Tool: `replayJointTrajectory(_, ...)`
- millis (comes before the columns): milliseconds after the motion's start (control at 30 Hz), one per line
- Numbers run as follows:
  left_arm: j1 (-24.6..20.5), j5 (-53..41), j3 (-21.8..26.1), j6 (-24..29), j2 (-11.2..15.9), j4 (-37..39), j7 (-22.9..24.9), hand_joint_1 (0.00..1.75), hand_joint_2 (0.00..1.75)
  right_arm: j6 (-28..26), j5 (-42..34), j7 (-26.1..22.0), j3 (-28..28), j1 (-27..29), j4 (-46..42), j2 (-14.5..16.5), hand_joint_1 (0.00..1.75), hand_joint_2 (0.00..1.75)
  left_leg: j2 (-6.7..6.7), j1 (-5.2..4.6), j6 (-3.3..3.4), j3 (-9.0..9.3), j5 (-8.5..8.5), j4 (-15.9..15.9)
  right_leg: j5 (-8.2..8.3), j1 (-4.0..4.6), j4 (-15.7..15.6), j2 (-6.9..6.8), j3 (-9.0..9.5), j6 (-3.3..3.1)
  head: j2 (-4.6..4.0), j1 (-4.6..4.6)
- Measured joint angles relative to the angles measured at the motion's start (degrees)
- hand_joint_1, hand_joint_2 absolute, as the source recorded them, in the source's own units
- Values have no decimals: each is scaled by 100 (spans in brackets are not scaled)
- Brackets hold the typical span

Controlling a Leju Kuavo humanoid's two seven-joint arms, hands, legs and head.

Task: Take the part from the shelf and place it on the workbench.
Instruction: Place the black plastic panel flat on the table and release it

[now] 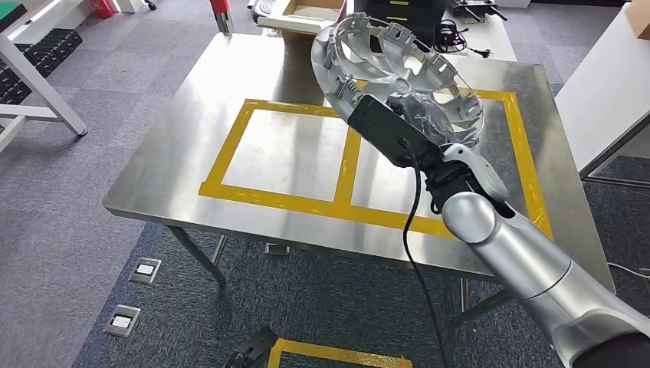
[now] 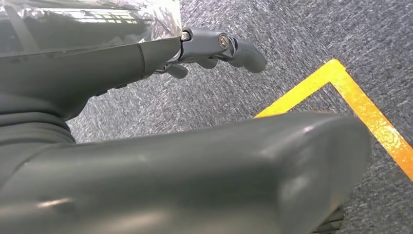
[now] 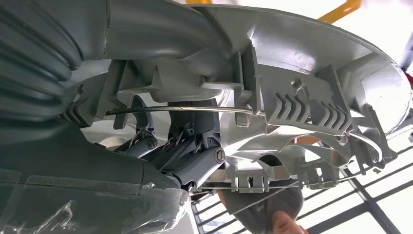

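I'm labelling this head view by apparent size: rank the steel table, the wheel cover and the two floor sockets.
1. Steel table.
2. Wheel cover, though held nearer the camera, so inflated.
3. Floor sockets and: alike, not ranked.

A bare steel workbench (image 1: 230, 184) stands on grey carpet (image 1: 69, 230), its top marked with yellow tape (image 1: 349, 165) into two rectangular boxes side by side, one toward nine o'clock and one toward three. At twelve o'clock, just behind it, a white table (image 1: 490, 38) carries an open cardboard box (image 1: 310, 9) and a black cable (image 1: 452, 34). On the carpet at seven o'clock sit two small floor sockets (image 1: 134, 295), and a strip of yellow floor tape (image 1: 337, 354) lies at six.
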Motion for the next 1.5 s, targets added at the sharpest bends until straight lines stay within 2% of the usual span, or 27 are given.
replayJointTrajectory(467, 8, -268, 146, -8, -63, 13, 86, 0, 175, 303, 555, 171, 514, -162, 1919, 453, 175, 175, 1, 0, 1, -1, -1, 0, 0, 1, -6, 3, -1, 1, 0, -1)
replayJointTrajectory(800, 28, -328, 279, -23, -92, 32, 113, 0, 175, 426, 752, 201, 828, -86, 2566, 621, 175, 175, 1, 0, 1, -1, -1, 0, 0, 1, -7, 4, -3, 1, 0, -2)
replayJointTrajectory(1133, 78, -405, 386, -39, -98, 39, 139, 0, 175, 386, 915, 179, 945, 35, 3022, 635, 175, 175, 2, -1, 1, 0, -1, 0, 3, 0, -10, 5, -2, 6, 0, -1)
replayJointTrajectory(1267, 94, -444, 430, -49, -98, 39, 176, 0, 175, 386, 930, 176, 962, 34, 3115, 655, 0, 0, 2, -1, 1, 1, -1, 0, 3, 0, -10, 5, -1, 6, 1, -1)
replayJointTrajectory(1300, 97, -449, 434, -49, -98, 39, 180, 0, 175, 383, 935, 176, 966, 33, 3134, 659, 0, 0, 2, -1, 1, 2, -1, 0, 3, 1, -10, 6, -1, 6, 1, -1)
replayJointTrajectory(1433, 111, -486, 452, -39, -98, 39, 193, 0, 0, 355, 960, 178, 969, 31, 3197, 662, 0, 0, 2, -1, 1, 4, -1, 0, 3, 1, -10, 6, 1, 6, 1, -1)
replayJointTrajectory(1500, 120, -487, 463, -44, -97, 39, 184, 0, 0, 339, 968, 181, 968, 31, 3210, 661, 0, 0, 3, -1, 1, 5, -1, 0, 3, 0, -10, 7, 1, 6, 0, -1)
